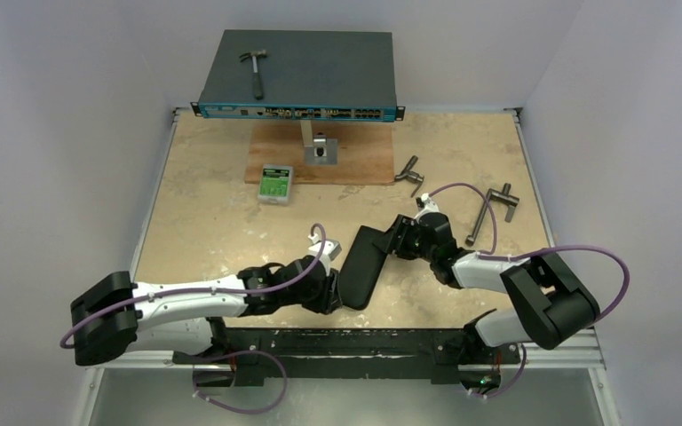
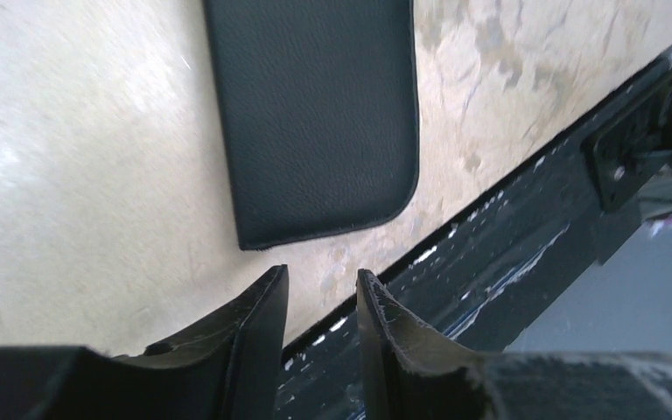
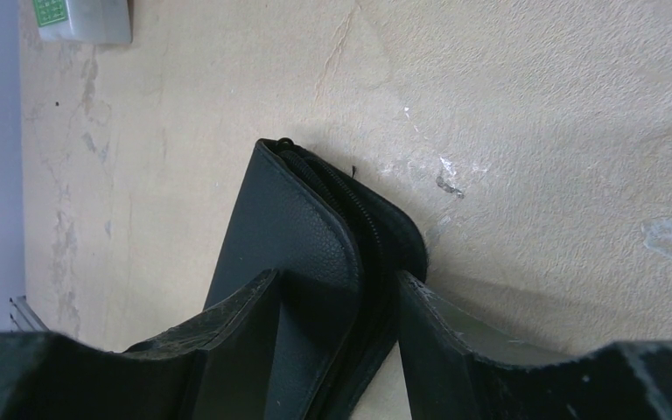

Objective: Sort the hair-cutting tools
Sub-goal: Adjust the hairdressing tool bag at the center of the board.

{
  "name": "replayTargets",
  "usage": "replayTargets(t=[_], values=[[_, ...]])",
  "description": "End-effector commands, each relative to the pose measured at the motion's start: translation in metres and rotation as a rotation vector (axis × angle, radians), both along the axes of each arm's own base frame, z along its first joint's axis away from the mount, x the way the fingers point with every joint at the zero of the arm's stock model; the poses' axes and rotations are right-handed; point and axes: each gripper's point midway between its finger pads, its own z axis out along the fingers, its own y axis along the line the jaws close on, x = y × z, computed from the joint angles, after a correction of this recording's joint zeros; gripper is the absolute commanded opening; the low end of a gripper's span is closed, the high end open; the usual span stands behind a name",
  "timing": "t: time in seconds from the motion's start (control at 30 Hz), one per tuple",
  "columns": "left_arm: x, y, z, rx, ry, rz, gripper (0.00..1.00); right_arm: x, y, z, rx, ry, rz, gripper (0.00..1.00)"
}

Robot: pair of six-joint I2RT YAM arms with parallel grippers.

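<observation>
Near bench edge, centre: right gripper point(image 3: 334, 276) pinches far end of black zip case point(image 1: 361, 264); left gripper point(image 2: 322, 271) at its near end, fingers slightly parted, empty.

A blue-fronted network switch point(image 1: 320, 67) sits at the table's point(image 1: 222, 222) 12 o'clock edge with a hammer point(image 1: 255, 69) lying on its lid. Just below it, a wooden board point(image 1: 364, 158) carries a metal bracket point(image 1: 321, 149). A green-labelled box point(image 1: 276, 184) lies at 11 o'clock. Two grey T-handle tools lie apart, one at 1 o'clock point(image 1: 411, 174) and one at 3 o'clock point(image 1: 490, 213).
</observation>
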Motion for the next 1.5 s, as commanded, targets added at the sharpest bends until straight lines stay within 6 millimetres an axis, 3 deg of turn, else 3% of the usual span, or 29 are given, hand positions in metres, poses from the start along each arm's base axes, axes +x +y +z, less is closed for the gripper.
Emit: replayTargets(t=[0.0,0.2,0.3,0.53,0.77,1.07,1.23,1.47], values=[[-0.021,-0.017,-0.009,0.012,0.028,-0.105,0.32,-0.014,-0.003,-0.016,-0.025,0.055,0.033,0.48],[-0.022,-0.021,-0.024,0.051,0.041,-0.120,0.15,-0.019,-0.002,-0.018,-0.011,0.065,0.041,0.46],[-0.015,-0.018,-0.033,0.098,0.034,-0.090,0.13,-0.021,-0.001,-0.017,0.000,0.065,0.042,0.46],[0.022,-0.010,-0.051,0.113,0.088,0.077,0.14,-0.032,-0.003,-0.019,0.023,0.082,0.043,0.45],[0.055,-0.013,-0.039,0.059,0.066,0.143,0.17,-0.043,-0.006,-0.023,0.040,0.099,0.041,0.46],[0.104,0.021,-0.049,0.116,0.114,0.385,0.20,-0.044,-0.009,-0.014,0.039,0.075,0.039,0.51],[0.128,0.041,-0.046,0.137,0.113,0.508,0.21,-0.043,-0.009,0.001,0.031,0.059,0.050,0.59],[0.136,0.078,-0.038,0.194,0.091,0.649,0.23,-0.029,-0.021,0.052,-0.009,-0.029,-0.014,0.69]])
